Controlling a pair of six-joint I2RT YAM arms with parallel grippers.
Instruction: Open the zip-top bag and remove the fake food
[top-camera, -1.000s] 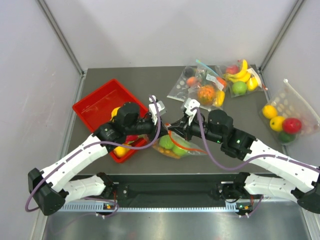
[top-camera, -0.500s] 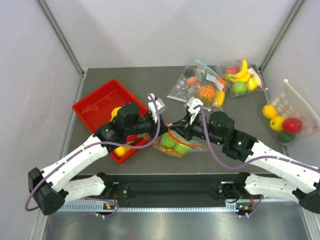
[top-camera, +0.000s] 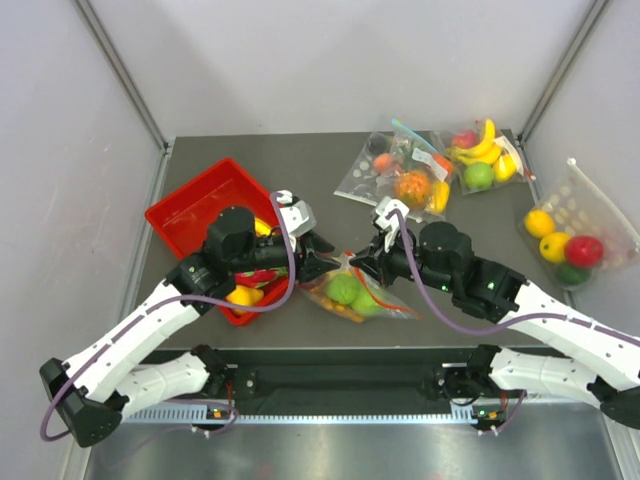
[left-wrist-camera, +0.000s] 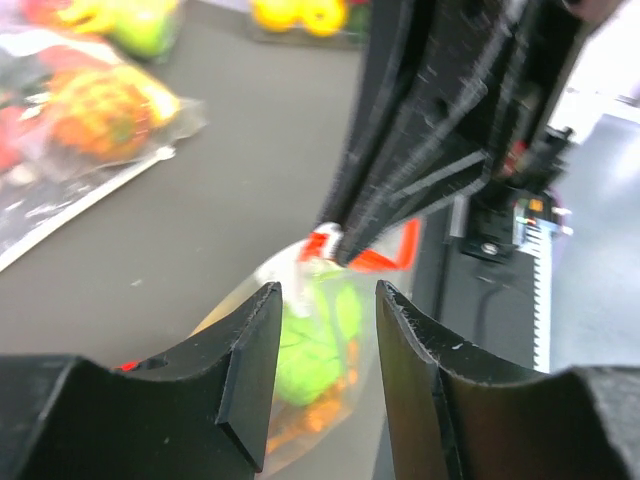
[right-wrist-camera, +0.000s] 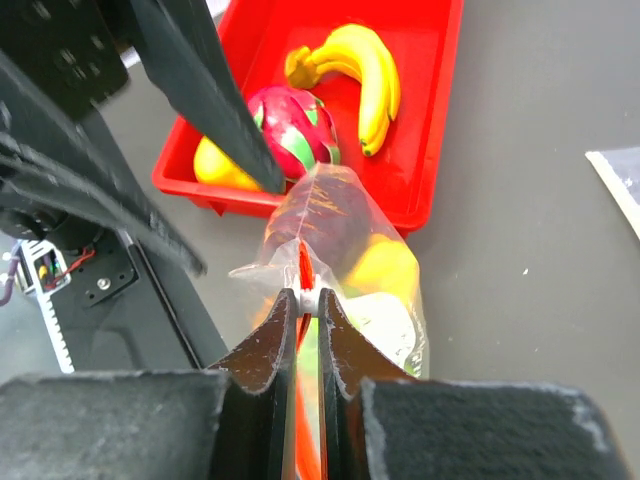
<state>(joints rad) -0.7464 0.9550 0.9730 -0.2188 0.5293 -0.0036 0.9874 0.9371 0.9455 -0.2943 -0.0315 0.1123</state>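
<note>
1. right gripper (right-wrist-camera: 303, 292): clenched. both fingers are pressed flat against the orange-red zip strip (right-wrist-camera: 305, 268) of the zip-top bag (right-wrist-camera: 345, 235) and pinch one side of its mouth. in the top view the right gripper (top-camera: 362, 268) sits at the upper edge of the zip-top bag (top-camera: 358, 295).

2. left gripper (left-wrist-camera: 325, 292): released. the jaws stand apart with nothing between them. the left wrist view looks through the gap onto the zip-top bag (left-wrist-camera: 300, 350), which lies just beyond the fingertips. in the top view the left gripper (top-camera: 325, 258) is just beside the bag mouth, facing the right gripper. whether it touches the plastic cannot be told.

3. location of the bag: held up above the dark table (top-camera: 300, 170) by the right gripper, near its front edge, between the two arms and just right of the red tray (top-camera: 190, 205).

4. contents: the fake food is inside the bag.
- green apple (top-camera: 345, 290), also visible in the left wrist view (left-wrist-camera: 315, 345)
- orange pieces (left-wrist-camera: 315, 430) below the apple
- dark purple piece (right-wrist-camera: 325, 220)
- yellow piece (right-wrist-camera: 385, 268)

5. red tray (right-wrist-camera: 420, 150): holds a banana (right-wrist-camera: 370, 75), a pink dragon fruit (right-wrist-camera: 295, 125) and a yellow fruit (right-wrist-camera: 222, 168).

6. other items: three further clear bags of toy fruit lie well apart from the grippers.
- bag with a pale blue zip (top-camera: 400, 180), at the back of the table
- bag with bananas (top-camera: 480, 155), at the back of the table
- third bag (top-camera: 570, 235), at the right edge
</note>
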